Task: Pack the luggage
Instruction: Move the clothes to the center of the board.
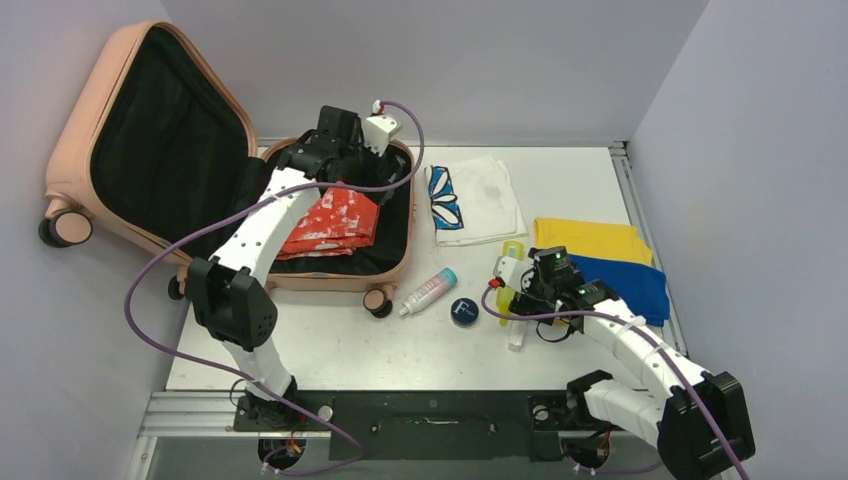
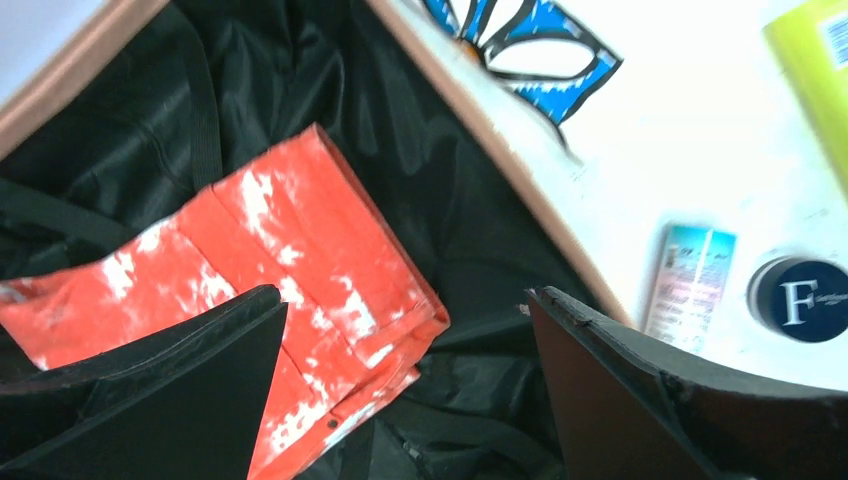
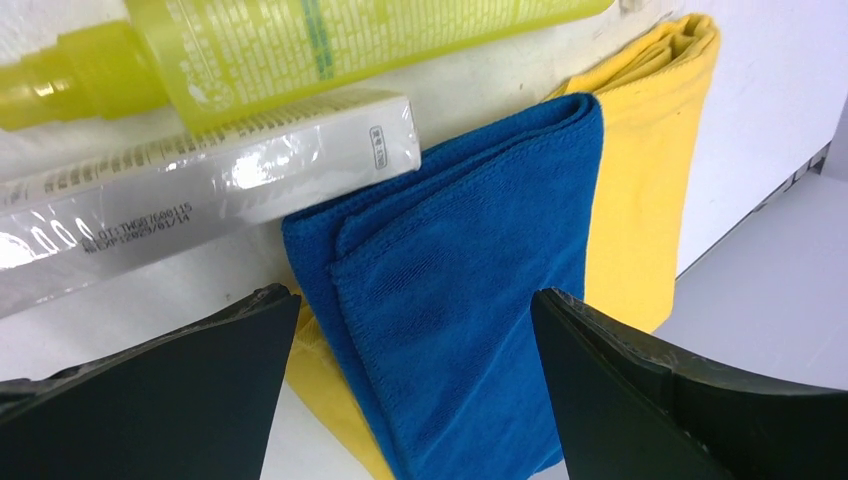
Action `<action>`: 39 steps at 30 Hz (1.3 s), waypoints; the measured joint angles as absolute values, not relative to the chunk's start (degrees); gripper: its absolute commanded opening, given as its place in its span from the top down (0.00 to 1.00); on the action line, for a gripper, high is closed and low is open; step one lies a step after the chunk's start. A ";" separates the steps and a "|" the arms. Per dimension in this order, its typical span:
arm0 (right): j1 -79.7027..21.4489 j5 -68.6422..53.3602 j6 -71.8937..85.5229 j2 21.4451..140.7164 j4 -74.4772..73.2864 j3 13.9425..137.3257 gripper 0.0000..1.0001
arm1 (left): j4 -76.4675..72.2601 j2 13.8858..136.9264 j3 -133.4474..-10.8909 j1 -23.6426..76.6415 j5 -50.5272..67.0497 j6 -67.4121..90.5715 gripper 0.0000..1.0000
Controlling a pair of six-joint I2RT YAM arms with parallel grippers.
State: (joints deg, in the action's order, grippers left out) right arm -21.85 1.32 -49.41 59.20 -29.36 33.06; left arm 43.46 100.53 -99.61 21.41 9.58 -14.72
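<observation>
Seen from above, the right claw (image 3: pixel 412 300) hangs low at about four o'clock on the white table (image 1: pixel 330 345). Its jaws are spread wide and grasp nothing, with a folded blue microfibre cloth (image 3: pixel 460 280) below the gap. At the claw's ten o'clock in its own wrist view lies a long white carton in clear wrap (image 3: pixel 200 180), and a translucent yellow-green bottle (image 3: pixel 300 50) lies alongside it, just beyond. The blue cloth rests on a folded yellow cloth (image 1: pixel 590 240) at the table's three o'clock. Near the centre lies a round dark tin with a white letter F on its lid (image 1: pixel 464 311), and just to its left a white tube with a teal cap (image 1: pixel 428 292) lies on its side. The salmon-pink hard-shell suitcase (image 1: pixel 100 120) sits open at nine to ten o'clock. Its lid leans up against the left wall, and its black-lined lower half lies flat on the table. A folded red-orange garment with white blotches (image 2: pixel 300 270) lies in that lower half. The left claw (image 2: pixel 403 295) hovers over it, released and empty. At twelve o'clock, just right of the suitcase, lies a folded white cloth with a blue flower print (image 1: pixel 475 200).
</observation>
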 measured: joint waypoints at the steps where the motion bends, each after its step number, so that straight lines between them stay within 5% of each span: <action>1: -22.15 1.28 -49.25 59.18 -28.84 32.99 0.10 | 43.42 100.68 -100.92 21.82 9.93 -14.04 0.04; 21: -28.97 7.75 -46.50 60.60 -21.21 27.33 0.10 | 43.31 104.07 -106.78 25.41 11.64 -10.07 0.04; 30: -28.97 11.20 -44.36 61.76 -17.23 25.89 0.02 | 43.29 104.38 -107.09 27.42 12.32 -9.08 0.04; 35: -28.97 11.18 -42.85 61.36 -15.86 25.89 0.15 | 43.11 105.58 -107.98 28.49 12.43 -8.54 0.04; 39: -28.97 11.14 -41.04 61.34 -15.49 26.02 0.37 | 43.09 106.50 -108.07 29.32 12.43 -8.12 0.04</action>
